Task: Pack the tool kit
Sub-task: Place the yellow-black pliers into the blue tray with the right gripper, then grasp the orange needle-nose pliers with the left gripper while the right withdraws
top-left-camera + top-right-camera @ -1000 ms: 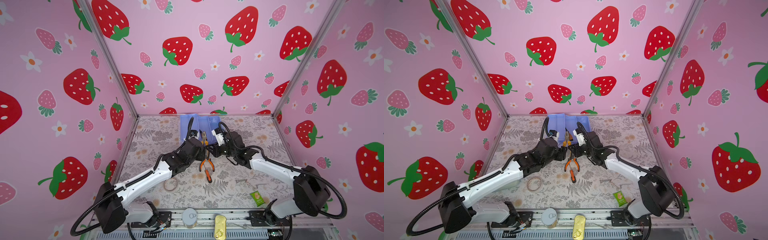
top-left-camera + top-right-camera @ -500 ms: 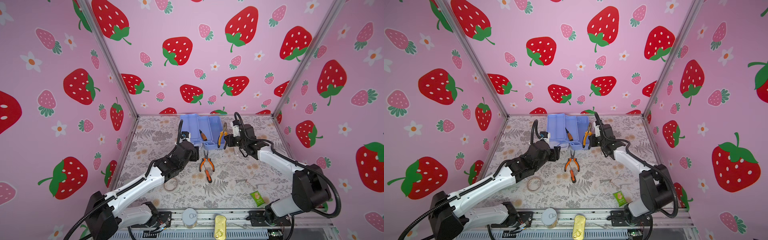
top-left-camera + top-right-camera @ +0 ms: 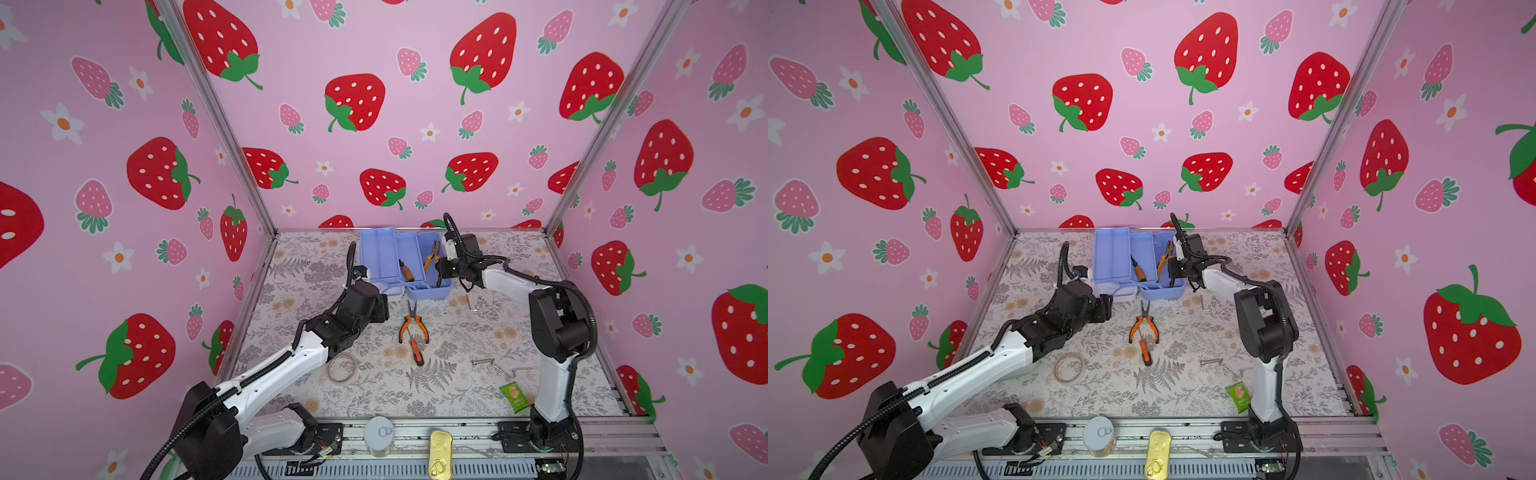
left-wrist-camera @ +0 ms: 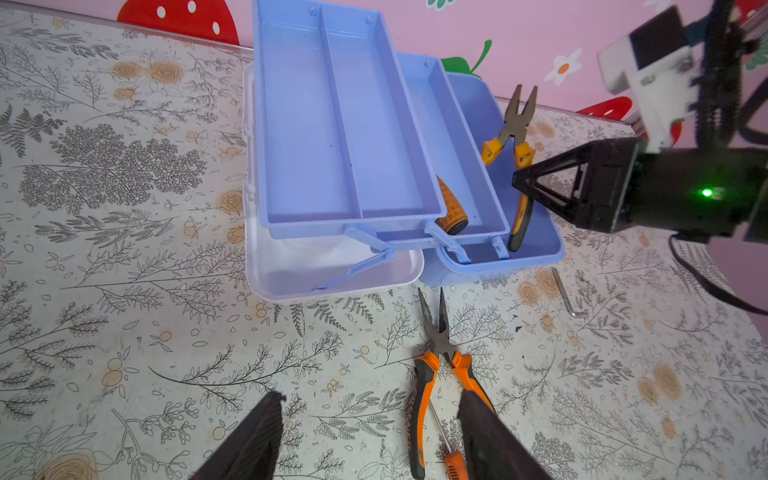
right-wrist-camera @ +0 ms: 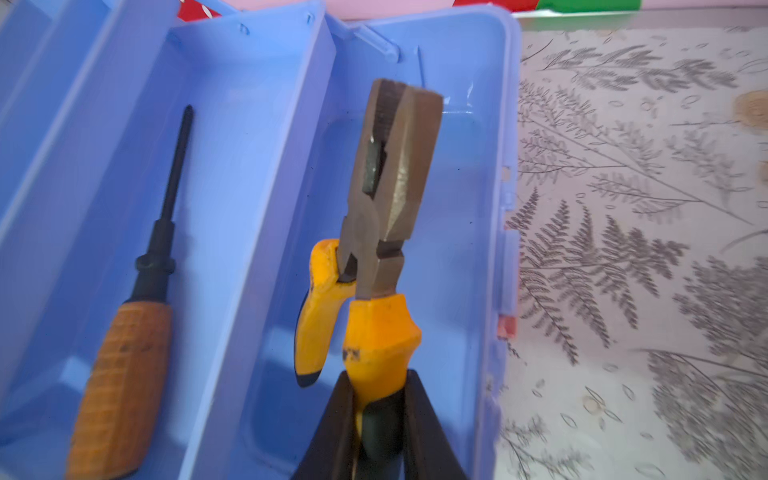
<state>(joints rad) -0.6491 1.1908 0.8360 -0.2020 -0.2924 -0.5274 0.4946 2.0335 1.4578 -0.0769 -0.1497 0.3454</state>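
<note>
Left wrist view: the left gripper (image 4: 370, 405) hangs released over the long-nose pliers (image 4: 442, 353), six o'clock from the open tool kit (image 4: 291, 137). Placing step: the right gripper (image 5: 378, 378) clenches the yellow-handled pliers (image 5: 395, 187) at its three-o'clock base compartment (image 5: 465, 249). Next, lower them flat and let go.

The left arm (image 3: 291, 365) is stretching forward and low from its base, elbow sharply bent. The left tool (image 4: 371, 397) is pointing ahead with its jaws standing wide apart, gripping nothing. The right arm (image 3: 552, 324) is holding a high elbow and angling its forearm inward. The right tool (image 5: 378, 376) is clamping one handle of the yellow-handled pliers (image 5: 395, 187).
</note>
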